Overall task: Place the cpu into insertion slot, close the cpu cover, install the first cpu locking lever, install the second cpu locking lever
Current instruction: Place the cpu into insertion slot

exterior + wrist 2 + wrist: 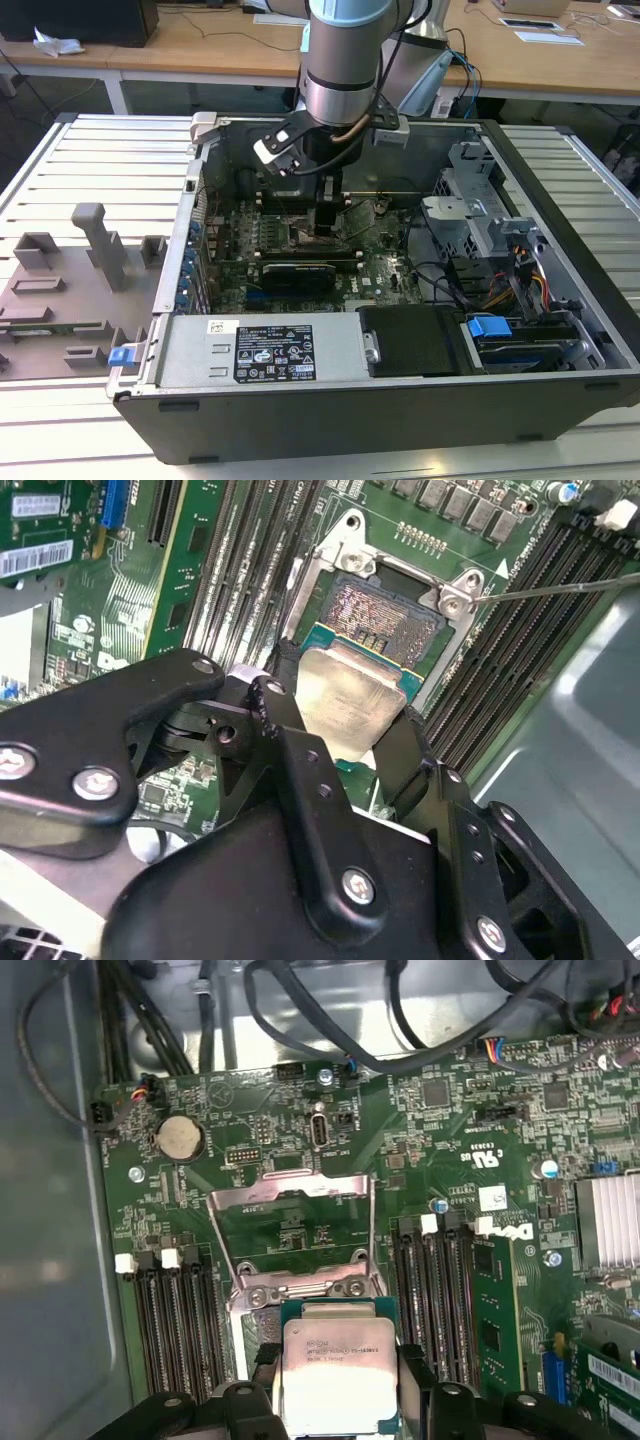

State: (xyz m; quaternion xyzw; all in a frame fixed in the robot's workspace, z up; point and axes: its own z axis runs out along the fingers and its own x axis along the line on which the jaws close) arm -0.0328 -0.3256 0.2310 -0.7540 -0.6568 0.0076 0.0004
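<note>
Reaching straight down from the exterior view's upper centre, the arm had its gripper clamped on the cpu just above the insertion slot, with the cpu cover flipped open.

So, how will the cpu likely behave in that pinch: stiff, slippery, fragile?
Probably stiff: the cpu is a flat plate with a metal top, so it should hardly flex. Likely slippery: the gripper pinches only its thin edges. A slip could harm the exposed pins of the insertion slot.
</note>
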